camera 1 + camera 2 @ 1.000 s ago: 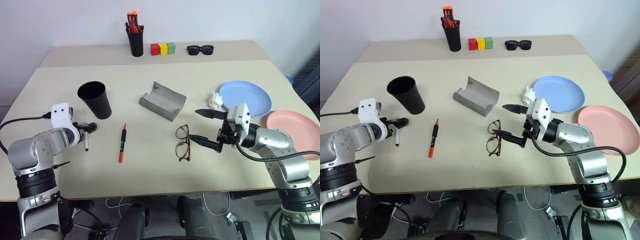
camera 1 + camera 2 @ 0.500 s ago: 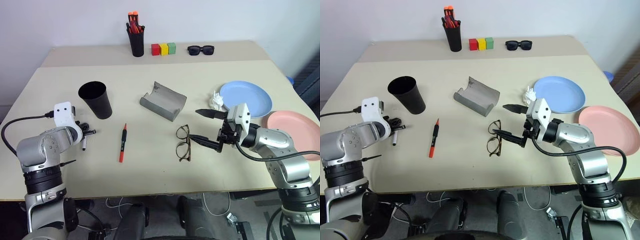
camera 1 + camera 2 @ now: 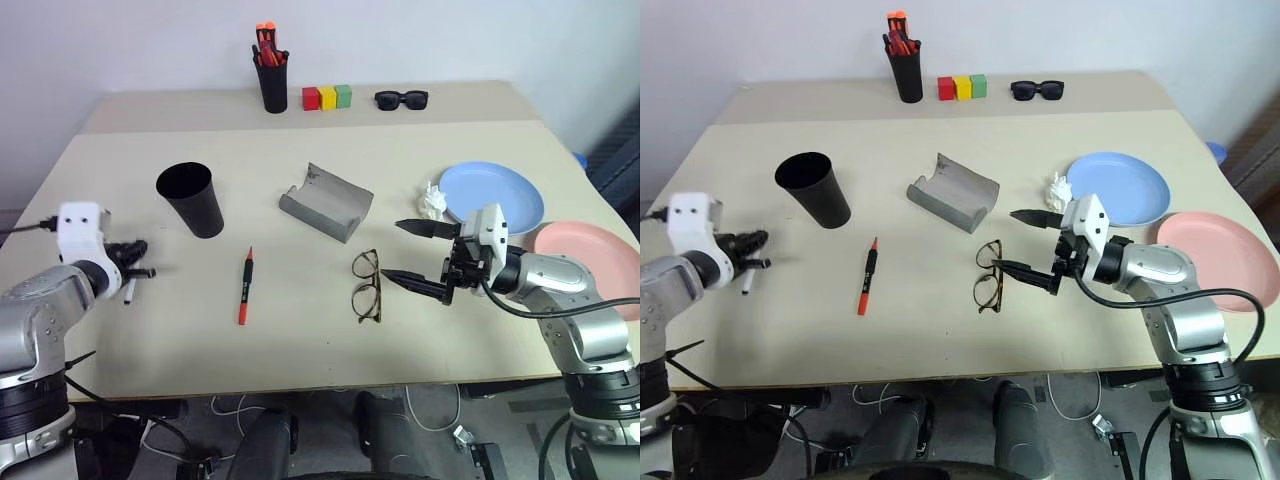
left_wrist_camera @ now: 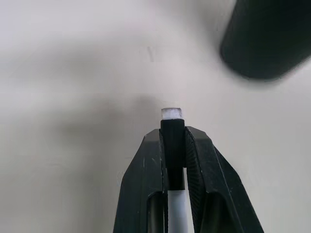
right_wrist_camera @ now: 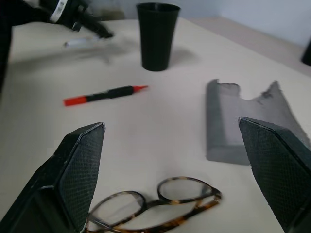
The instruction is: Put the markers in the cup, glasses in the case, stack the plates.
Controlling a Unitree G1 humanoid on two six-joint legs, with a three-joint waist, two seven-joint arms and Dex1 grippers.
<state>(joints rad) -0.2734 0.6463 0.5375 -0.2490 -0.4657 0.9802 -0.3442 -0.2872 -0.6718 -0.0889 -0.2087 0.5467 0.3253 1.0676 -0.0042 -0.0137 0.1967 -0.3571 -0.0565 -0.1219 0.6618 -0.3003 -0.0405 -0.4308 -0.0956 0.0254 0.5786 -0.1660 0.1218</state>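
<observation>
- The table (image 3: 300,340) is beige and holds everything else.
- The pink plate (image 3: 590,262) lies at the right edge, partly behind the right arm; the blue plate (image 3: 492,193) lies just beside it, farther back. They are side by side, not stacked.
- The right gripper (image 3: 415,257) hangs just right of the glasses, its two fingers spread wide with nothing between them.
- The left gripper (image 3: 745,248) is near the table's left edge, left of the cup, its fingers pinched on the white marker (image 4: 173,138); the marker's white tip pokes out past the fingertips in the left wrist view.
- The case (image 3: 325,201) lies open at mid-table, flap up, behind the glasses.
- The cup (image 3: 190,198) stands upright left of the case, with no marker in it.
- The pen pot (image 3: 270,68) stands at the back edge.
- The glasses (image 3: 366,286) lie flat on the table, outside the case.
- The sunglasses (image 3: 401,99) lie at the back, right of the blocks (image 3: 327,97).
- The red marker (image 3: 244,286) lies on the table between cup and glasses.
- A white crumpled scrap (image 3: 431,201) sits against the blue plate's left rim.
</observation>
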